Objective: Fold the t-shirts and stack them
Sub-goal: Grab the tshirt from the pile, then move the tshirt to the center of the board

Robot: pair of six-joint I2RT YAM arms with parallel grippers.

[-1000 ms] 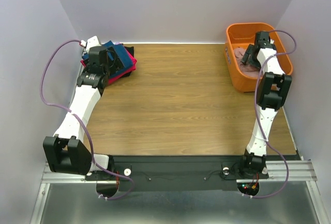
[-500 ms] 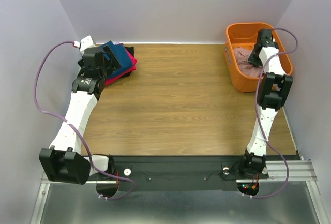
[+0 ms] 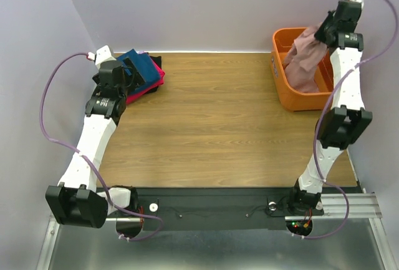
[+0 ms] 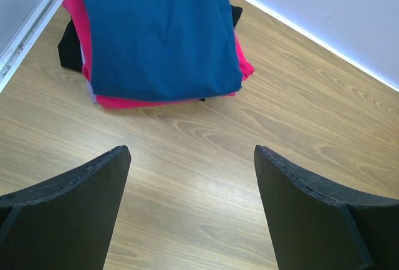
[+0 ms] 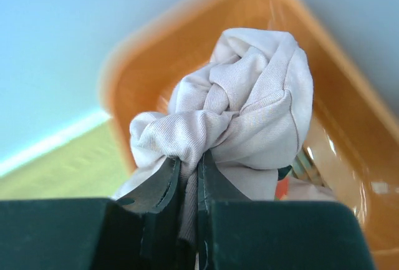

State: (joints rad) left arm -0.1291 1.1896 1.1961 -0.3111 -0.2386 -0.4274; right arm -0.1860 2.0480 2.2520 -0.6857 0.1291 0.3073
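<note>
Dusty-pink t-shirt (image 3: 305, 64) is rising at two o'clock: the right pincer (image 5: 186, 169), wide a second ago, has snapped tight on it and hauled it half out of the orange basket (image 3: 293, 98), while the left pincer (image 4: 190, 153) gapes by the ten-o'clock stack (image 3: 142, 70), so the next fold looks underway.

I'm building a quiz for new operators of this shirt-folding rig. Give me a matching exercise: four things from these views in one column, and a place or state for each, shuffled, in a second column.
Column one
1. dusty-pink cloth t-shirt
2. folded navy-blue cloth t-shirt
3. folded magenta cloth t-shirt
4. left gripper

Column two
A. open, above the bare wooden tabletop
B. topmost folded layer, far left
C. hanging from the shut right gripper, above the orange plastic basket
D. folded layer just beneath the top one

Pairs: 1-C, 2-B, 3-D, 4-A
</note>
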